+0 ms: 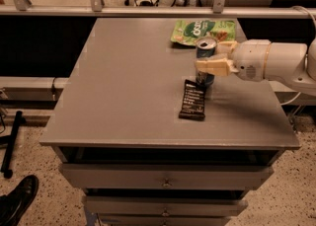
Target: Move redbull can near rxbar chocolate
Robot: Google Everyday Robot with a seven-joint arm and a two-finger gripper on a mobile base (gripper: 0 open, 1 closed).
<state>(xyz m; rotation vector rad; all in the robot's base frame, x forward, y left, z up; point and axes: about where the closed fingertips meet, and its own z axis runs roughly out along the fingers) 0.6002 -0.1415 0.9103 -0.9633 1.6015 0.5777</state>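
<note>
The redbull can (pixel 206 47), blue and silver, stands upright with its base at the table surface, touching or almost touching the far end of the rxbar chocolate (pixel 192 100). The rxbar is a flat black wrapper lying on the grey table (pixel 128 87). My gripper (pixel 208 58) reaches in from the right. Its cream fingers (pixel 213 66) are opening around the can's middle. The white arm (pixel 271 61) extends off the right edge.
A green snack bag (pixel 200 31) lies at the table's far edge, just behind the can. A railing runs along the back. The table has drawers below its front edge (pixel 168 146). A shoe (pixel 17 200) is on the floor at the lower left.
</note>
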